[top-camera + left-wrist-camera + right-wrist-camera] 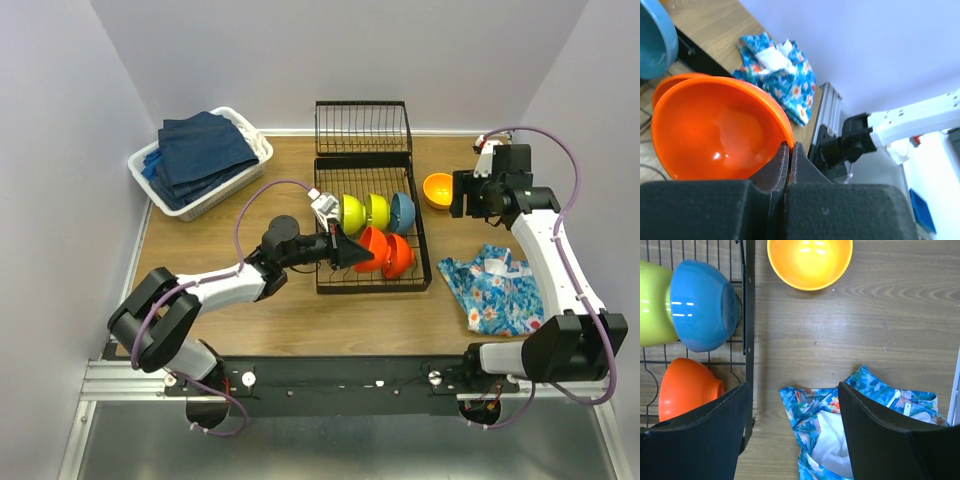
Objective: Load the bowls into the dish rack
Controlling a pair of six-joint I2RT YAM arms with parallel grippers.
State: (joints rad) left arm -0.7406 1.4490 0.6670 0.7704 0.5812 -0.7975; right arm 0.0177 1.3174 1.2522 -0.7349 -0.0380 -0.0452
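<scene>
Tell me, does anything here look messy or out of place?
Only the floral cloth, lying crumpled right of the dish rack, and one orange-yellow bowl sitting outside it on the table. Nothing looks spilled or broken.

Brown wooden table [330, 320] with pale walls close on three sides. At the far left corner, a white basket [222, 200] full of folded dark blue towels [200, 155], set a bit crooked; in the middle, toward the back, a big black wire dish rack [362, 128] lying flat on the wood, its smaller wire part at the far end. Just right of the rack, one orange-yellow bowl [437, 189] standing open side up, and nearer the front on that same side, a crumpled flowery blue cloth [497, 290], close to the rack but not touching it.
</scene>
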